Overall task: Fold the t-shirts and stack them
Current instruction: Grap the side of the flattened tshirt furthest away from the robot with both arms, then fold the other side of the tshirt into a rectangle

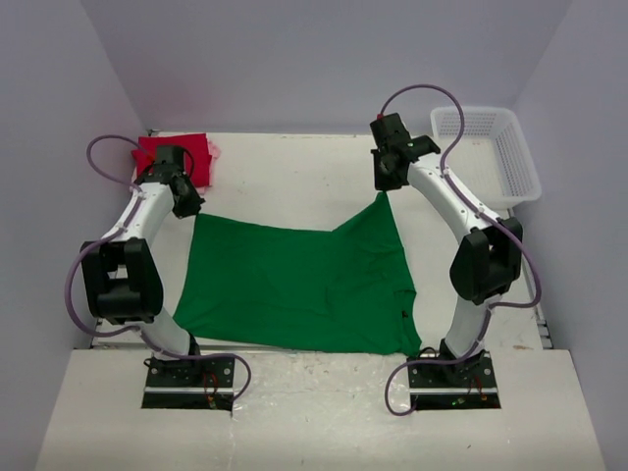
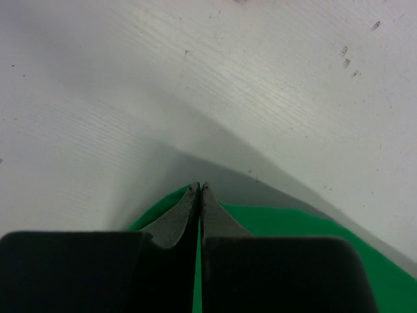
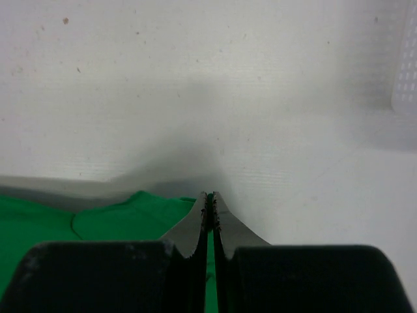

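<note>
L pincer (image 1: pixel 188 204) & R pincer (image 1: pixel 385 183) each clamped on a far corner of green tee (image 1: pixel 294 285), spread on bench (image 1: pixel 294 172). Risk: thin pinch slips or arms pull unevenly, so fold lands skewed.

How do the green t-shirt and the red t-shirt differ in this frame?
The green t-shirt lies spread wide across the middle of the table; the red t-shirt is a small bundle at its far left corner. The left gripper and right gripper are shut on the green t-shirt's far corners; neither holds the red t-shirt. Both are plain-coloured cloth.
</note>
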Controlling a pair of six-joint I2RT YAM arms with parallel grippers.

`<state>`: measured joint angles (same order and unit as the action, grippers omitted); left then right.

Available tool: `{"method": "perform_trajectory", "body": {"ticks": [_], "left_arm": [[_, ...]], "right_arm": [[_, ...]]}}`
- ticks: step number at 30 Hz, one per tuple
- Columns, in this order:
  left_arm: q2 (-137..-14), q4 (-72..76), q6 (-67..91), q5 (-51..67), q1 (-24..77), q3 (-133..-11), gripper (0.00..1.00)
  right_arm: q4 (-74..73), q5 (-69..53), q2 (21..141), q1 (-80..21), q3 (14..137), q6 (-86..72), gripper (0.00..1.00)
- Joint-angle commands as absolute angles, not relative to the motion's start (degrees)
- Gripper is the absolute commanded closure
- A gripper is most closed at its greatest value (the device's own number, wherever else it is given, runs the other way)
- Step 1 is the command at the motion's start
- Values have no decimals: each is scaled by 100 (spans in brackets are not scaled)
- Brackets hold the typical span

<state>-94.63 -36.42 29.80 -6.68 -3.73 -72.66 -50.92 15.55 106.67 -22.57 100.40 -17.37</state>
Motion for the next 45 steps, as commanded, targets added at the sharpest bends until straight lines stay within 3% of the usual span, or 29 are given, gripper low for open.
{"method": "perform_trajectory", "body": {"ticks": [1, 9, 16, 21, 45], "left_arm": [[-9641, -3428, 3164, -773, -369, -7593, 100], [-10081, -3384, 3190, -809, -387, -7936, 100], [-10388, -3410, 3208, -712, -413, -8270, 100], [-10468, -3428, 3199, -659, -413, -8385, 100], [-8517, -3656, 2953, -545, -396, -6768, 100]], "right_arm": [[-5159, 1354, 10976, -2092, 10589, -1512, 100], [-5282, 950, 11662, -1723, 11451, -1257, 100], [-5870, 774, 12462, -1644, 13075, -1046, 100], [-5941, 659, 12612, -1565, 13342, -993, 100], [-5291, 931, 9238, -1951, 9037, -1802, 100]]}}
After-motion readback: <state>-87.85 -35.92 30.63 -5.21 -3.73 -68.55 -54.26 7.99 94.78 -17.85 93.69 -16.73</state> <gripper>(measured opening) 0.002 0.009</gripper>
